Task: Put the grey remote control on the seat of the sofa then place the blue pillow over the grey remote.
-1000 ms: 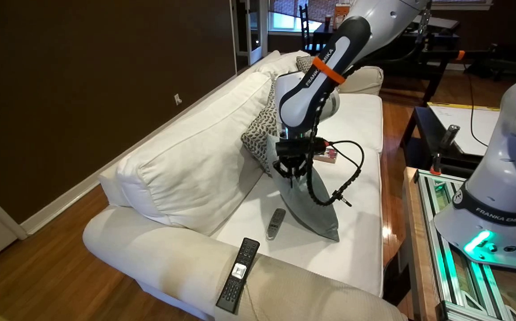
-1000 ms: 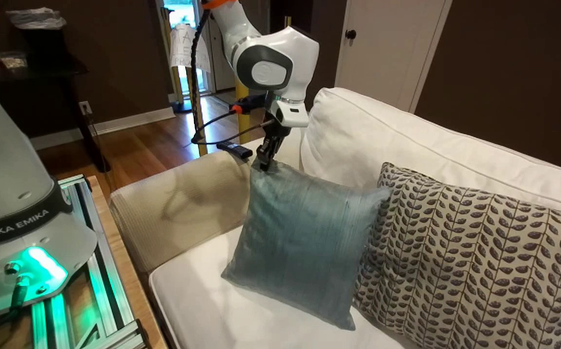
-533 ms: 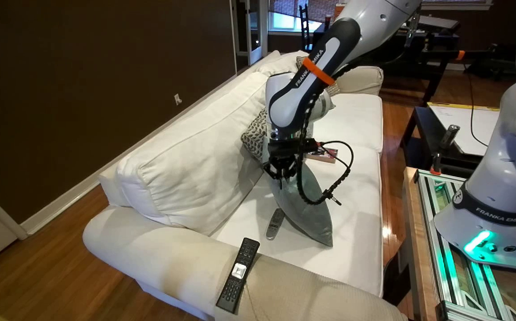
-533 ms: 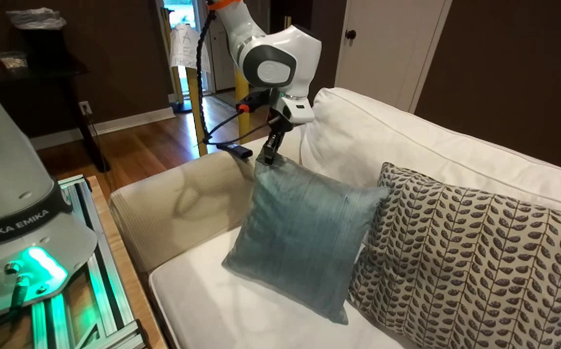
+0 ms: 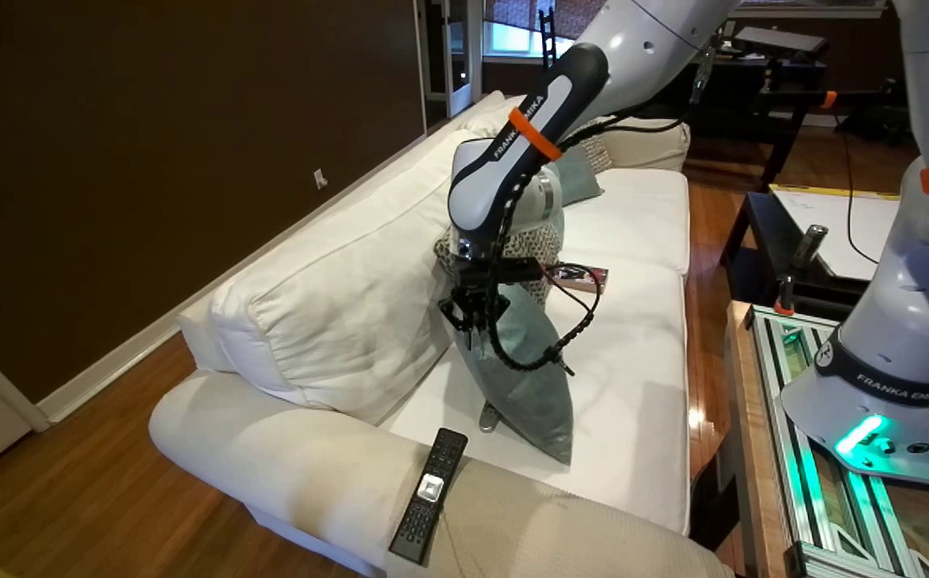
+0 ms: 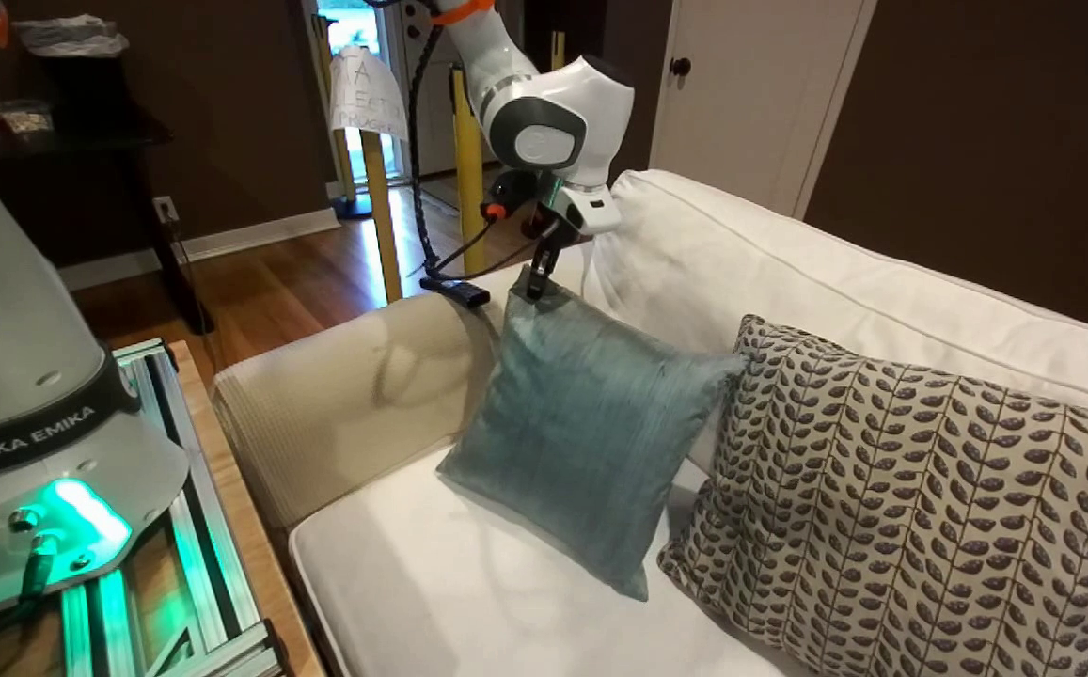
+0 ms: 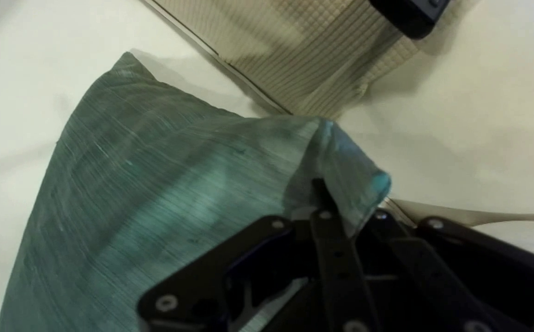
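Note:
The blue pillow (image 5: 524,385) is held tilted up on one edge, low over the seat of the cream-white sofa (image 5: 633,337); whether its lower edge touches the seat is unclear. My gripper (image 5: 470,331) is shut on its top corner, also seen in an exterior view (image 6: 538,282). In the wrist view the pillow's (image 7: 156,198) corner is folded between the fingers (image 7: 340,203). The grey remote control (image 5: 489,418) lies on the seat near the armrest; only its near end shows beside the pillow's lower edge. It is hidden behind the pillow (image 6: 591,423) in an exterior view and unseen in the wrist view.
The longer black remote (image 5: 429,494) lies on the armrest; it shows in an exterior view (image 6: 454,291) and the wrist view (image 7: 414,14). The patterned pillow (image 6: 929,508) leans on the sofa back. A book (image 5: 580,278) lies on the seat beyond the blue pillow.
My gripper has moved toward the sofa back and the armrest, carrying the blue pillow's corner. The pillow's lower edge slid toward the armrest and now hides most of the grey remote.

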{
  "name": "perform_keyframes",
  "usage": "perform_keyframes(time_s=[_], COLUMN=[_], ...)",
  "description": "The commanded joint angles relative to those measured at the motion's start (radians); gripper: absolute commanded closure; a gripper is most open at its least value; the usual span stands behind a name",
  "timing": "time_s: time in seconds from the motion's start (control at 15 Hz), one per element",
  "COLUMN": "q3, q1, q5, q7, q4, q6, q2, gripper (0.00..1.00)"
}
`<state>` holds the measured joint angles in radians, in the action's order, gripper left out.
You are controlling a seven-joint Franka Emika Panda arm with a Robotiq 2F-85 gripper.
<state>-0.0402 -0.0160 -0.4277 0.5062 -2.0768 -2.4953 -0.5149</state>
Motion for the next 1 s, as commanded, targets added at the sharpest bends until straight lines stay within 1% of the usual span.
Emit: perform_keyframes(time_s=[0.0,0.27,0.47,0.93], q3=[-0.025,-0.057,-0.072,-0.049], q1=[-0.023,-0.051,-0.054,-0.019], q5=[-0.077,-0.154,-0.180,-0.130], q7=[-0.076,-0.148,-0.187,-0.181], q4=[0.091,0.144,0.172,0.228], q6=[-0.021,-0.042,-0.069,-0.081], q2=[-0.066,-0.106,-0.123,-0.118], gripper=[0.98,0.98,0.98,0.98])
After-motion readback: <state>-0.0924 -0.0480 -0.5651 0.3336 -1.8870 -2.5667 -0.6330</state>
